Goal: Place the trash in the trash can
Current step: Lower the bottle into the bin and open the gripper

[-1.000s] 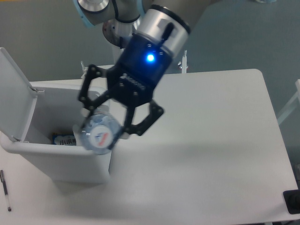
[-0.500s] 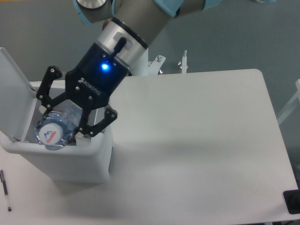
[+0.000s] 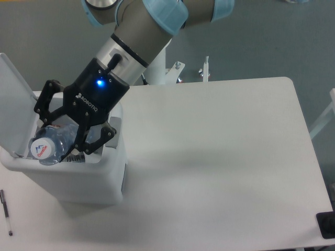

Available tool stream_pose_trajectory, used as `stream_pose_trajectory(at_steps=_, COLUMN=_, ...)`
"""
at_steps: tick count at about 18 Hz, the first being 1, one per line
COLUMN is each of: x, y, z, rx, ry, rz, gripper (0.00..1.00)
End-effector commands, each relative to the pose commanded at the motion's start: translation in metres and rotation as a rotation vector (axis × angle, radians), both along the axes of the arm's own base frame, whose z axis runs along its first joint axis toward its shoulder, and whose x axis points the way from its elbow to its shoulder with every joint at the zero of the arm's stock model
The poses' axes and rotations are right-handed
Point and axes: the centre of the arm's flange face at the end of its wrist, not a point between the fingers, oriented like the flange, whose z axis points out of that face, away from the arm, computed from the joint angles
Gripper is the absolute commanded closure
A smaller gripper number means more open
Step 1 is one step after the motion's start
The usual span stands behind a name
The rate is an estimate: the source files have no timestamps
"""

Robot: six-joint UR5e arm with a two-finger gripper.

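Observation:
My gripper (image 3: 63, 137) is shut on the clear plastic water bottle (image 3: 48, 145) and holds it over the open mouth of the white-grey trash can (image 3: 84, 180) at the table's left. The bottle lies tilted, its cap end with the pink-and-blue mark pointing toward the camera, just inside the bin's rim. The bin's flip lid (image 3: 13, 104) stands open at the left. The crumpled paper wrapper is hidden.
A thin black pen (image 3: 6, 211) lies on the white table (image 3: 225, 172) at the lower left, in front of the bin. A black object (image 3: 326, 225) sits at the table's lower right corner. Metal fixtures (image 3: 205, 69) stand behind the table's far edge.
The gripper has carried the bottle leftward from the bin's front right corner to over its open mouth, and a little lower.

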Motion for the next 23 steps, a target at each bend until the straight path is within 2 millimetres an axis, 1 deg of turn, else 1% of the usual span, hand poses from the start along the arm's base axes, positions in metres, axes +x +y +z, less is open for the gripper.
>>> stream_pose_trajectory(at_steps=5, x=0.005, y=-0.005, z=-0.013, rx=0.014, ry=0.041, rz=-0.033, gripper=0.42)
stream_pose_trajectory(at_steps=6, x=0.006, y=-0.005, z=-0.014, rx=0.015, ry=0.043, rz=-0.036, gripper=0.4)
stream_pose_trajectory(at_steps=7, x=0.006, y=-0.006, z=-0.015, rx=0.016, ry=0.045, rz=-0.036, gripper=0.34)
stream_pose_trajectory(at_steps=9, x=0.008, y=-0.009, z=-0.019, rx=0.01, ry=0.044, rz=-0.038, gripper=0.27)
stream_pose_trajectory(at_steps=13, x=0.013, y=-0.014, z=-0.019, rx=0.007, ry=0.043, rz=-0.037, gripper=0.12)
stream_pose_trajectory(at_steps=18, x=0.008, y=-0.017, z=-0.018, rx=0.009, ry=0.045, rz=-0.028, gripper=0.06)
stream_pose_trajectory(at_steps=19, x=0.005, y=-0.016, z=-0.016, rx=0.012, ry=0.048, rz=-0.025, gripper=0.03)
stream_pose_trajectory(at_steps=20, x=-0.003, y=-0.018, z=-0.013, rx=0.014, ry=0.053, rz=-0.012, gripper=0.0)
stream_pose_trajectory(at_steps=22, x=-0.032, y=-0.027, z=-0.009, rx=0.021, ry=0.062, rz=0.033, gripper=0.0)
stream_pose_trajectory(at_steps=23, x=-0.048, y=-0.031, z=0.0, rx=0.033, ry=0.074, rz=0.057, gripper=0.0)
